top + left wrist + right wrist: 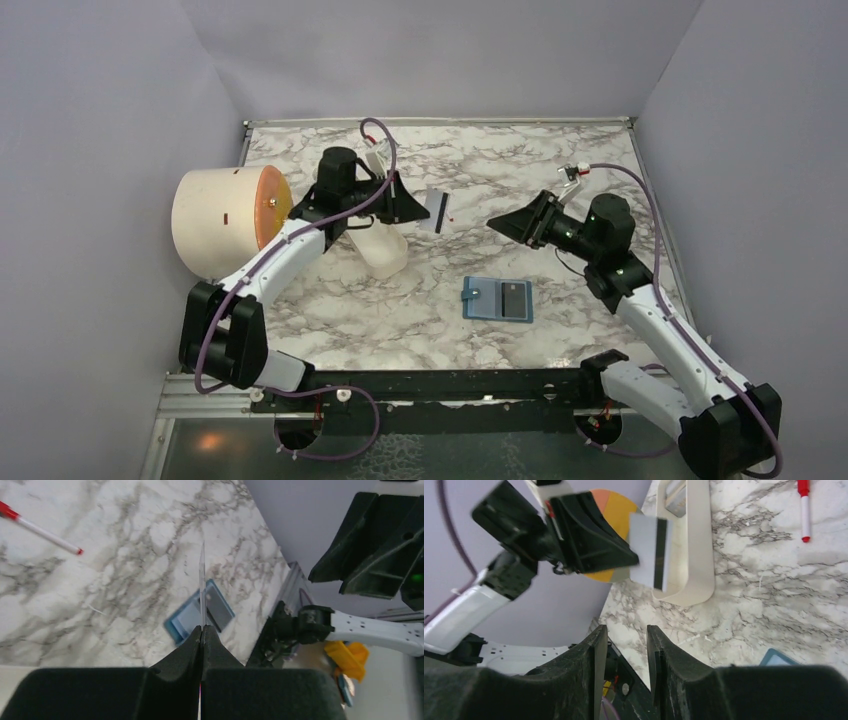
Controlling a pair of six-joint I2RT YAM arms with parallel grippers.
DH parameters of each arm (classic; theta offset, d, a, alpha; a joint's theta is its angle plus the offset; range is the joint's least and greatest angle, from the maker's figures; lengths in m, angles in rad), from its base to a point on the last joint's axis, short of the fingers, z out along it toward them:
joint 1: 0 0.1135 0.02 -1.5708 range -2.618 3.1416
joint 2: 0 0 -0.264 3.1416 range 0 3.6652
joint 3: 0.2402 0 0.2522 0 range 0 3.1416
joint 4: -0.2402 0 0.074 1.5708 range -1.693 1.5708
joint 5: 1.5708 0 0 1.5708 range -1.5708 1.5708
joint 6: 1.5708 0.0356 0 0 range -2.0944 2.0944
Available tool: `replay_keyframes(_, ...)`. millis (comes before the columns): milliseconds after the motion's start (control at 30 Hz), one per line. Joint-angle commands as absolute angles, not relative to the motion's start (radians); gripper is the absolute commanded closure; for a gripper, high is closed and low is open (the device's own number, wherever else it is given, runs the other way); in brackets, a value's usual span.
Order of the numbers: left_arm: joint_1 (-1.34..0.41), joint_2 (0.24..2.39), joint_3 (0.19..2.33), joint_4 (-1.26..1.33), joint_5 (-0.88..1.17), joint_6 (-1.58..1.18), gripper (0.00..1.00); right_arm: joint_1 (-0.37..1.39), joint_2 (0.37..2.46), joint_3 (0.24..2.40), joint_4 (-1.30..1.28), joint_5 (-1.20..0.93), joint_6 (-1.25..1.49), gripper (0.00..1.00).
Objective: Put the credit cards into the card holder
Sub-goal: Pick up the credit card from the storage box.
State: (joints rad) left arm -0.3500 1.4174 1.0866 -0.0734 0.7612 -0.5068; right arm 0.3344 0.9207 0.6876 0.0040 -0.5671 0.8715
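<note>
1. Pinches a credit card point(435, 211) (pale, dark stripe) tight in the left gripper point(424, 207), above the tabletop point(400, 320).
2. Holds the right gripper point(626, 632) partly open and empty, facing that card.
3. Shows the card holder point(497, 298) lying open on the tabletop.

Card holder point(497, 298): bare marble tabletop point(400, 320) on every side, open from above. Left side taken by cream cylinder point(215, 222), white oval tray point(383, 252) and left arm point(285, 250). Open gap between right gripper point(492, 222) and the credit card point(436, 211) pinched in the left gripper point(422, 208), red pen point(804, 509) on the table beneath
</note>
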Motion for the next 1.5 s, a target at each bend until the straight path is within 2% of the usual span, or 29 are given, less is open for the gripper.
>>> replay_keyframes(0, -0.400, 1.393, 0.937, 0.280, 0.938, -0.821, 1.00, 0.342, 0.950, 0.722, 0.104, -0.622, 0.959, 0.64)
replay_keyframes(200, -0.532, 1.439, 0.919, 0.327, 0.923, -0.901, 1.00, 0.342, 0.995, 0.767, 0.009, -0.601, 0.929, 0.61)
replay_keyframes(433, -0.588, 1.443, 0.920, 0.328, 0.876, -0.913, 1.00, 0.342, 0.994, 0.731, -0.072, -0.564, 0.906, 0.53)
replay_keyframes(933, -0.599, 1.433, 0.894, 0.343, 0.825, -0.922, 1.00, 0.342, 1.007, 0.652, -0.019, -0.615, 0.924, 0.52)
replay_keyframes(1000, -0.600, 1.434, 0.892, 0.353, 0.827, -0.931, 1.00, 0.342, 1.003, 0.639, 0.005, -0.627, 0.940, 0.58)
replay_keyframes(1133, -0.600, 1.433, 0.882, 0.353, 0.819, -0.937, 1.00, 0.342, 0.985, 0.604, 0.045, -0.621, 0.962, 0.81)
replay_keyframes(1200, -0.599, 1.435, 0.869, 0.353, 0.810, -0.938, 0.98, 0.341, 0.978, 0.588, 0.067, -0.628, 0.973, 0.89)
replay_keyframes(1300, -0.601, 1.437, 0.850, 0.353, 0.808, -0.940, 0.95, 0.342, 0.965, 0.564, 0.109, -0.642, 0.983, 0.95)
replay_keyframes(1467, -0.602, 1.435, 0.826, 0.353, 0.801, -0.945, 0.94, 0.342, 0.941, 0.548, 0.145, -0.641, 0.986, 0.99)
